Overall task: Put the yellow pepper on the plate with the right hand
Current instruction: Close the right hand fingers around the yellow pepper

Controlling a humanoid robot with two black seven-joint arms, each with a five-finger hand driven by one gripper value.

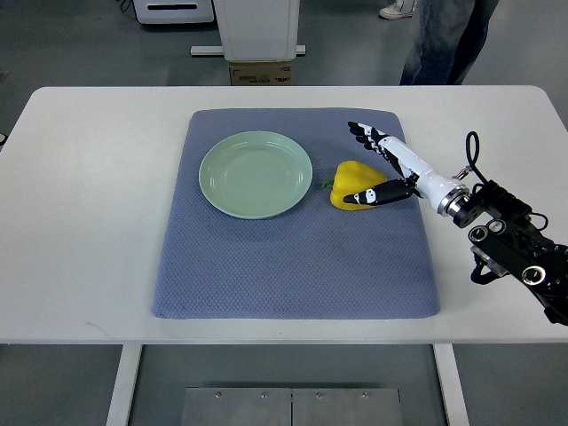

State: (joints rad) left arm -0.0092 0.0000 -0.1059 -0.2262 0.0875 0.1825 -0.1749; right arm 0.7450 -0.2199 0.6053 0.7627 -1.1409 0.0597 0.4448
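Note:
A yellow pepper (351,184) lies on the blue-grey mat (293,257), just right of a pale green plate (256,174). My right hand (373,164) comes in from the right edge. Its fingers (364,133) are spread open above the pepper's far side, and its thumb (374,195) is over the pepper's near right part. The hand is not yet around the pepper or closed on it. The plate holds nothing. The left arm does not show.
The mat lies on a white table (89,222). A person's legs (444,40) stand beyond the far edge at the right. A white pedestal base (257,31) and a cardboard box (260,73) stand behind the table's middle.

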